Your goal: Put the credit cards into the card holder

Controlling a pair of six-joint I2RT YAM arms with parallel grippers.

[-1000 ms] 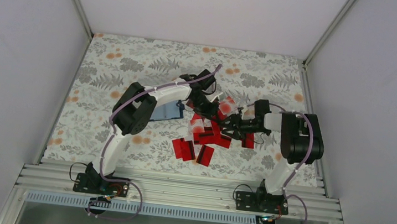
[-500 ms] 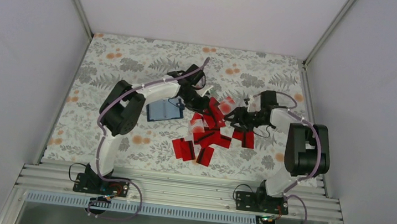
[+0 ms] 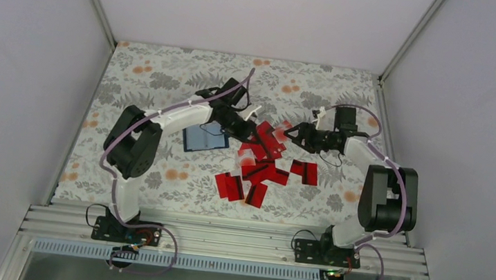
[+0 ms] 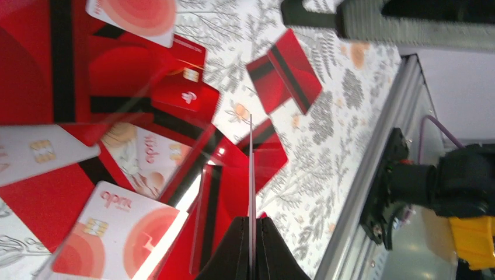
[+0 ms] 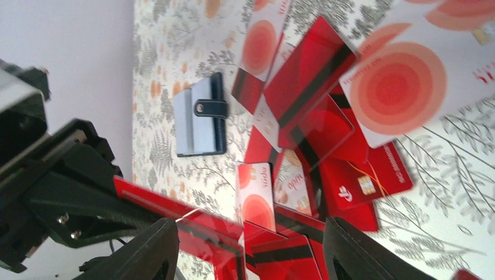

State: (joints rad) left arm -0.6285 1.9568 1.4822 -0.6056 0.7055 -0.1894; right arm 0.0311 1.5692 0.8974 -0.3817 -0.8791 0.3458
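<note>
- My left gripper [image 4: 252,227] is clamped on a single card [image 4: 251,169], which shows edge-on in its wrist view.
- My right gripper [image 5: 254,242] has its fingers spread wide and grips nothing.
- The credit cards [image 3: 263,168] lie in a loose, overlapping heap on the floral table [image 3: 155,74]. The left gripper is at the heap's 11 o'clock and the right gripper at its 2 o'clock.
- The card holder [image 3: 201,138] lies flat at the heap's 9 o'clock. It looks clear of the cards, though the left arm hides that edge.

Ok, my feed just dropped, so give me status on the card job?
Left gripper shut on a thin red card. Right gripper open over the loose red cards. Navy-blue flat card holder lies beside them, uncovered.
</note>
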